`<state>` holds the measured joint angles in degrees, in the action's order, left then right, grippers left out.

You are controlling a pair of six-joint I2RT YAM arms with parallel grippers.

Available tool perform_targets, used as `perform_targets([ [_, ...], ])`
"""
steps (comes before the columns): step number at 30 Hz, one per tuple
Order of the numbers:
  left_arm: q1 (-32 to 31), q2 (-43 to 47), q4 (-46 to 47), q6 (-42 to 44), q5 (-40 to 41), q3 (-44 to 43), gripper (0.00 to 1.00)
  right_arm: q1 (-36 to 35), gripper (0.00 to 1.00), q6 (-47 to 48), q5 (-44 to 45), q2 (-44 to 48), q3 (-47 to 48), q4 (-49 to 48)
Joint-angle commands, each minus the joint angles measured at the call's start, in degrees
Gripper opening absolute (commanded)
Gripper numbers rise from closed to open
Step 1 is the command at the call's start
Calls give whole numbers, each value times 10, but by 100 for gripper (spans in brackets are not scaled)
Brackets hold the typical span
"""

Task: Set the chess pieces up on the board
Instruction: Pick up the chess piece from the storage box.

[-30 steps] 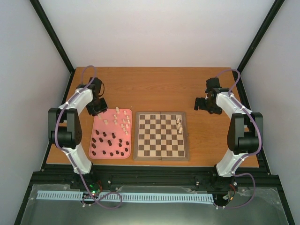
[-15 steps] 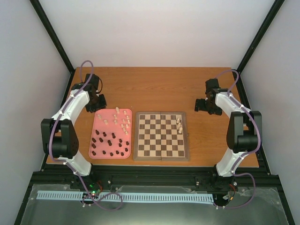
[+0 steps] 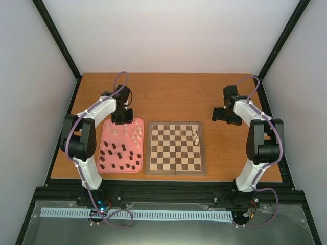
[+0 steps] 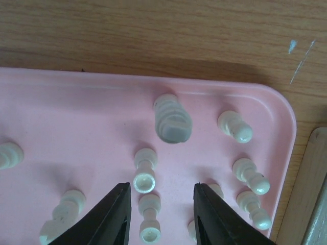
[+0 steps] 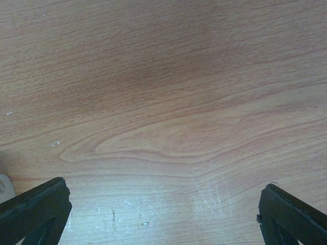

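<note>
A few cream pieces [image 3: 194, 136] stand in a small cluster near the right edge of the chessboard [image 3: 168, 153], toward its far side. The rest of the board's squares are bare. The board lies flat on the desk [image 3: 168, 97], between the two arms and just right of the pink tray [image 3: 108, 139].

Most of the chess pieces are on that tray. The loose cream ones [image 3: 135, 133] are scattered across its far half and the dark pieces [image 3: 120, 157] are grouped in its near half.

The left tool [image 3: 121, 118] hangs over the tray's far edge. In the left wrist view its fingers [image 4: 117, 217] are partly spread and pinch nothing. A small cream pawn [image 4: 149, 224] sits on the tray in the gap between them, clear of both fingers, with a second pawn [image 4: 144, 171] just beyond it. Farther on is a larger ribbed cream piece [image 4: 172, 120], and more pawns [image 4: 250, 175] lie toward the tray's rounded corner, close to the board's wooden rim [image 4: 306, 204].

The right tool [image 3: 219, 113] is well apart from the board, over bare desk beyond the board's far right corner. Its fingers [image 5: 36, 206] are spread wide and empty, with only wood grain [image 5: 163, 76] under them.
</note>
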<state>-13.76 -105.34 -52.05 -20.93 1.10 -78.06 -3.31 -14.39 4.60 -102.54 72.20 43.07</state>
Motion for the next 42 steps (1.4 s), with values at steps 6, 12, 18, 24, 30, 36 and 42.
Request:
perform_targets([
  [6, -3, -24, 40, -1, 5, 5, 33, -2, 100, 3, 13, -10, 10, 3],
  [12, -3, -26, 40, 4, 17, 17, 33, -1, 100, 2, 13, -8, 7, 3],
  [18, -3, -30, 46, 1, 19, 18, 31, -2, 100, 2, 11, -11, 7, 3],
  [24, -3, -38, 47, 1, 29, 21, 28, -2, 100, 3, 11, -9, 7, 4],
  [30, -3, -39, 49, 2, 31, 27, 28, -2, 100, 2, 10, -8, 6, 5],
  [36, -3, -41, 50, 2, 31, 25, 24, -2, 100, 3, 9, -6, 9, 6],
  [42, -3, -39, 42, 2, 37, 11, 9, -2, 100, 2, 8, -5, 11, 6],
])
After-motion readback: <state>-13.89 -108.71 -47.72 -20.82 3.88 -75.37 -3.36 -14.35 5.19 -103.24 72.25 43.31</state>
